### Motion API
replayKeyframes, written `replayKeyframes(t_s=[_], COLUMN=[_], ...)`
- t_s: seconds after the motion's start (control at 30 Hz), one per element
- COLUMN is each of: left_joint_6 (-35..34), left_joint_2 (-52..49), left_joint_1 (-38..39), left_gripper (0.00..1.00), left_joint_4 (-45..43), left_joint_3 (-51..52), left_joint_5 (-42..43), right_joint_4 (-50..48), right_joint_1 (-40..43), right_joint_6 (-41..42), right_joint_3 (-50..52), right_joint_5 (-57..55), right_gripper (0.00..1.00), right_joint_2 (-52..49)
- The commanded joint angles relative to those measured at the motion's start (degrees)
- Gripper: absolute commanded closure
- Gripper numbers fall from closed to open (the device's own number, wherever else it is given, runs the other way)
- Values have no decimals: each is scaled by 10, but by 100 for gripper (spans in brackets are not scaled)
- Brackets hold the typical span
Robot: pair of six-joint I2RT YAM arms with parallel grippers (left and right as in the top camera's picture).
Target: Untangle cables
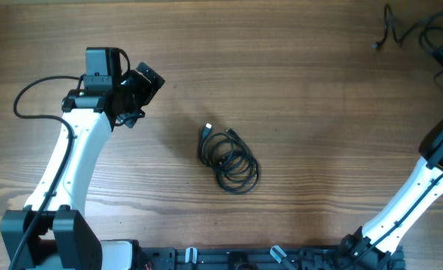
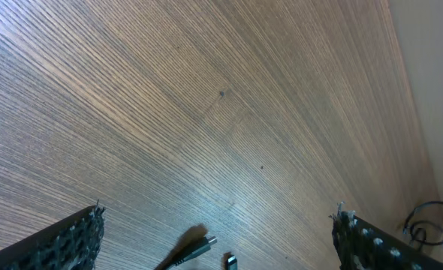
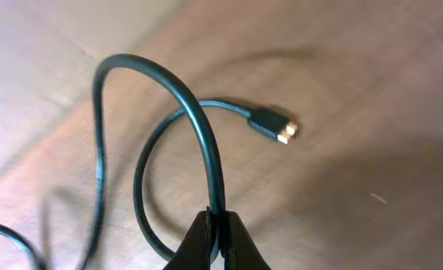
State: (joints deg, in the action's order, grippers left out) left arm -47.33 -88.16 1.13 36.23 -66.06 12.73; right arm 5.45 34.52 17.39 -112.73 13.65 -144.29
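Over the wooden tabletop (image 3: 372,90), my right gripper (image 3: 215,223) pinched a black cable (image 3: 206,139) only at the jaw tips, where a tug could slip it; my left gripper (image 2: 218,217) stood wide apart.

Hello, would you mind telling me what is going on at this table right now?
Two robot arms are sorting out tangled black cords. The right pincer is shut on a loose cable, whose plug shows just beyond it. The left pincer hangs open above the table, holding nothing. A coiled bundle lies mid-table with neither arm touching it.
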Motion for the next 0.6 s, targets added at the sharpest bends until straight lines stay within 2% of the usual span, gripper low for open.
replayKeyframes(t_s=[0.0,0.03,0.07,0.1,0.13,0.37,0.57], left_joint_6=[7,7,7,7,7,7,7], left_joint_2=[11,11,11,11,11,11,11], left_joint_1=[2,2,2,2,2,2,2], left_gripper=[0,0,0,0,0,0,0], left_joint_4=[-1,-1,-1,-1,1,7,22], left_joint_3=[-6,-6,-6,-6,-6,-6,-6], left_joint_5=[-8,-8,-8,-8,-8,-8,-62], right_joint_4=[-3,2,4,12,30,120,217], right_joint_1=[-16,-16,-16,-16,-16,-16,-16], right_joint_6=[29,42,47,50,49,6,8], right_joint_3=[-44,-47,-47,-47,-47,-47,-47], right_joint_5=[12,5,6,4,-12,-44,-44], right_gripper=[96,80,37,13,1,0,0], right_joint_2=[14,18,19,19,19,36,189])
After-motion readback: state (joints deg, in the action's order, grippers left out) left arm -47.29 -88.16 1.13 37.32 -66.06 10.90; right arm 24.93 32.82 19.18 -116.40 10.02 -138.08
